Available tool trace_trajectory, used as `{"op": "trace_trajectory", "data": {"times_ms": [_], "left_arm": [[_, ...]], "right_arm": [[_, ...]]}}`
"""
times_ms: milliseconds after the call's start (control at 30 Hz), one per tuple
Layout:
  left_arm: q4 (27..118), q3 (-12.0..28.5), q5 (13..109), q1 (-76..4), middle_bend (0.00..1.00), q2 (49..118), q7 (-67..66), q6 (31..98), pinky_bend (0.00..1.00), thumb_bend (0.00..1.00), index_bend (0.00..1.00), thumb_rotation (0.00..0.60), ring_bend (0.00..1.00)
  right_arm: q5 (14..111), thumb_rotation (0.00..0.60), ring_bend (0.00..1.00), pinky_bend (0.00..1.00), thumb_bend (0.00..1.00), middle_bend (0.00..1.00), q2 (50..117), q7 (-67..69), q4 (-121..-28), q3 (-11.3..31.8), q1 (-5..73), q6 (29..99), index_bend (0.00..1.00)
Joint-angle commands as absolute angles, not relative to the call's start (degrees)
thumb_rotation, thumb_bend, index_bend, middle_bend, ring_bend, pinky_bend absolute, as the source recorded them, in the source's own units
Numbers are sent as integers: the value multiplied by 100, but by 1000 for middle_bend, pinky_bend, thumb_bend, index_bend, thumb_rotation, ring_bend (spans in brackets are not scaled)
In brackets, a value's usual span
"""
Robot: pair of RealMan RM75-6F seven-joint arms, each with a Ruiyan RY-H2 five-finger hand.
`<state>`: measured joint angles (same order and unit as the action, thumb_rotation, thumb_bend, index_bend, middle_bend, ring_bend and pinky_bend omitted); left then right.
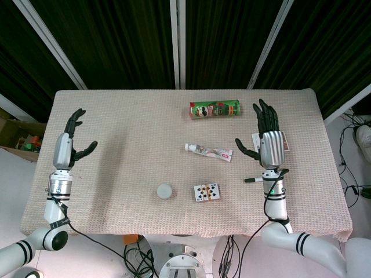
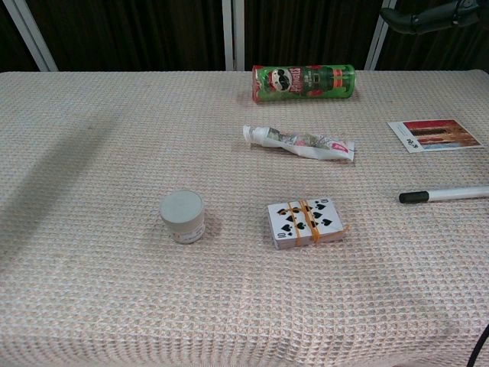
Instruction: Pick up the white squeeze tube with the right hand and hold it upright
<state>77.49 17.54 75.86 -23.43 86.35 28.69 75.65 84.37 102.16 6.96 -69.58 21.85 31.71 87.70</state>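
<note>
1. While both arms hover over the table (image 1: 116, 174), neither hand touches any object. The table is covered with a beige waffle-weave cloth.
2. Right hand (image 1: 269, 139): released, fingers spread and pointing toward the far edge, thumb out toward the table centre, nothing in it. It sits above the right part of the table. In the chest view only dark fingertips (image 2: 428, 17) show at the top right edge.
3. Left hand (image 1: 71, 142): released, fingers apart, holding nothing, over the left part of the table. It does not show in the chest view.
4. White squeeze tube (image 2: 298, 143): lies flat on the cloth near the table centre, crumpled, cap end toward the robot's left, flat crimped end toward its right. It is not upright. In the head view the white squeeze tube (image 1: 208, 152) lies just beside the right hand's thumb, apart from it.
5. Green can (image 2: 303, 82): lies on its side beyond the tube, near the far edge.
6. Deck of playing cards (image 2: 307, 223): face up, bound with an orange band, nearer the robot than the tube.
7. Small white round jar (image 2: 182, 216): upright, left of the cards.
8. Pen (image 2: 447, 194): black cap, white barrel, lies at the right side.
9. Printed card (image 2: 435, 134): flat at the right, beyond the pen.
</note>
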Motion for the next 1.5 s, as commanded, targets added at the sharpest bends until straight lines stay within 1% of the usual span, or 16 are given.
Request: {"op": "trace_trajectory", "data": {"times_ms": [33,267,300,333,400,433,467,533,600,667,800,900,967,1133,1300,1500], "left_arm": [[7672,1730,7555,-2359,99,8677,2911,7524,192,57,42,147,63],[7762,1687,7607,-2339,99,8615,2640,7620,192,57,43,145,63],[7797,1677,7602,-2329,100,8596,2453,7664,191,58,45,181,63],[7819,1658,7579,-2320,100,8585,2251,7680,192,60,47,238,63],[7882,1568,7501,-2301,99,8521,1489,7691,192,62,53,385,63],[7912,1518,7478,-2293,100,8486,1088,7710,192,63,54,428,63],[7937,1468,7456,-2285,99,8460,681,7738,192,64,54,455,63],[8023,1359,7396,-2260,99,8411,-149,7791,191,64,56,521,62],[8209,1286,7283,-2226,99,8336,-619,7754,191,64,60,589,62],[8421,1230,7159,-2179,99,8244,-783,7661,190,65,61,600,62],[8590,1168,7066,-2113,100,8151,-815,7586,190,65,61,600,62],[8598,1139,7046,-2087,99,8125,-788,7549,190,65,61,600,62],[8614,1130,7023,-2080,99,8097,-709,7483,190,65,61,600,62],[8547,1124,7055,-2074,99,8105,-522,7434,191,65,61,600,62],[8451,1123,7070,-2089,99,8135,-441,7384,191,65,61,600,62],[8451,1137,7104,-2101,100,8137,-398,7380,191,65,61,600,62]], "right_arm": [[8558,600,0,0,183,0,10551,1143,-6452,2242,3318,9003,0],[8534,600,0,0,183,0,10512,1229,-6471,2136,3327,8940,0],[8527,600,0,0,183,0,10489,1202,-6528,2107,3324,8907,0],[8528,600,0,0,183,0,10464,1177,-6584,2069,3324,8861,0],[8435,600,0,5,182,21,10310,882,-6823,1935,3311,8551,0],[8326,600,0,18,181,33,10192,634,-7026,1872,3297,8326,0],[8162,600,0,54,179,62,10055,305,-7274,1823,3284,8064,0],[7550,600,0,106,177,98,9628,-696,-8047,1728,3272,7298,0],[6791,600,0,119,176,115,9259,-1655,-8766,1732,3334,6688,0],[6055,600,0,119,176,116,9088,-2385,-9177,1783,3460,6339,0],[5162,600,5,121,176,135,9134,-3165,-9346,1834,3735,6136,0],[4532,600,72,197,176,182,9241,-3442,-9324,1880,3947,5974,22],[4170,600,94,220,176,210,9307,-3561,-9230,1904,4107,5839,52],[4011,600,133,265,176,231,9579,-3524,-8864,1938,4362,5825,140],[4031,600,208,361,176,301,9911,-3445,-8473,1975,4565,5942,252],[3665,600,215,373,176,312,10181,-3696,-8105,1997,4825,5953,275]]}}
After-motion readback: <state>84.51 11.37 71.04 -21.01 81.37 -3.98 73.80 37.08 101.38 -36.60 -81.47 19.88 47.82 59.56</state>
